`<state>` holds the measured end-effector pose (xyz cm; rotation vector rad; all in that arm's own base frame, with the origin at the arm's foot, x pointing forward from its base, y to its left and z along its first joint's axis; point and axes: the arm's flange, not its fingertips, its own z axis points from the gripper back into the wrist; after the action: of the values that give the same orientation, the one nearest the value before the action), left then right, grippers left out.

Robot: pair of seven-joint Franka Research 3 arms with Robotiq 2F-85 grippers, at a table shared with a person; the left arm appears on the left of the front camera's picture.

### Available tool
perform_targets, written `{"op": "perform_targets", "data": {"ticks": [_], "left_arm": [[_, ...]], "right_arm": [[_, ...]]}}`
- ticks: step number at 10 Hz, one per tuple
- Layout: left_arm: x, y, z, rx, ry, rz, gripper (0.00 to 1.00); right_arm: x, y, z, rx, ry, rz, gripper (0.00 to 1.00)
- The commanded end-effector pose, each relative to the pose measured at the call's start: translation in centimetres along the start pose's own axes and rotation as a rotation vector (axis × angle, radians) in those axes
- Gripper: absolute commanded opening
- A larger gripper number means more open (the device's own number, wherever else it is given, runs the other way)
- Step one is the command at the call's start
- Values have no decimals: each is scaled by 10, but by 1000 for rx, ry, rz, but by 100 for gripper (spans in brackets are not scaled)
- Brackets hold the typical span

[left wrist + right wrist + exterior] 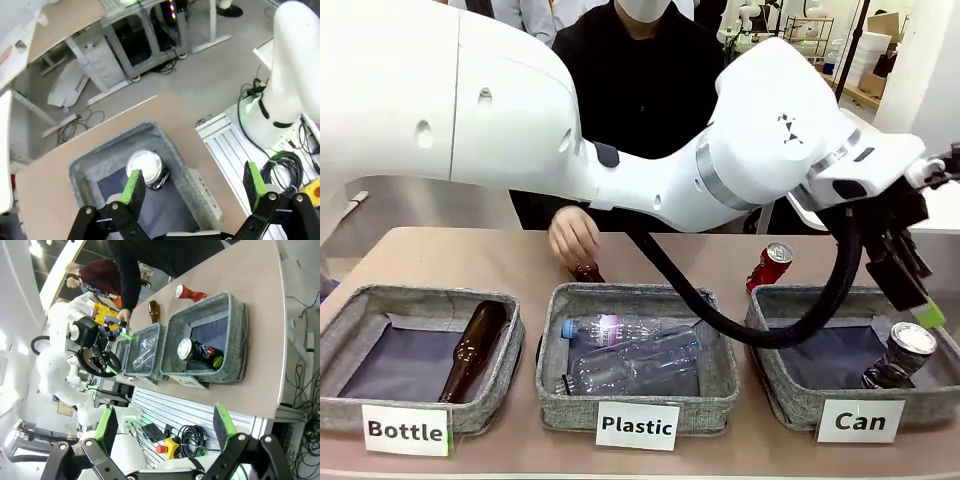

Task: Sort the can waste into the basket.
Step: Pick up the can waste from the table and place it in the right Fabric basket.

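A grey-black patterned can (900,355) with a silver lid lies tilted in the right front corner of the grey basket (790,385) labelled "Can". My left arm reaches across the table, and my left gripper (912,290) hangs open just above that can with nothing between its fingers. In the left wrist view the can (146,167) sits below the left gripper (192,185), inside the basket (95,157). A red crushed can (769,266) stands on the table behind the basket. My right gripper (165,422) is open and empty, off to the table's side, facing the basket (235,335), the dark can (200,354) and the red can (189,292).
The person's hand (572,238) rests on a brown bottle (587,270) on the table behind the "Plastic" basket (552,390), which holds clear bottles (630,355). The "Bottle" basket (340,400) at the left holds a brown bottle (472,350). A black cable (720,315) droops over the middle basket.
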<state>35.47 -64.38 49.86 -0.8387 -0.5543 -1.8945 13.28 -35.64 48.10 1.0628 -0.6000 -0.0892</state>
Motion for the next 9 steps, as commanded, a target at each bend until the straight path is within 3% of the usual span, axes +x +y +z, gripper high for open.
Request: {"op": "perform_targets", "data": {"ticks": [1,4,7,9], "left_arm": [[-11,-1,49,31,-2,122,100],[-61,-39,170,92,-46,333,100],[-151,-104,289,206,-138,526,100],[-224,-163,355,245,-261,699,100]], "right_arm": [[2,9,-11,-8,31,16,100],[18,47,-63,7,127,75,100],[29,90,-162,58,283,73,100],[25,115,-230,148,391,5,100]]}}
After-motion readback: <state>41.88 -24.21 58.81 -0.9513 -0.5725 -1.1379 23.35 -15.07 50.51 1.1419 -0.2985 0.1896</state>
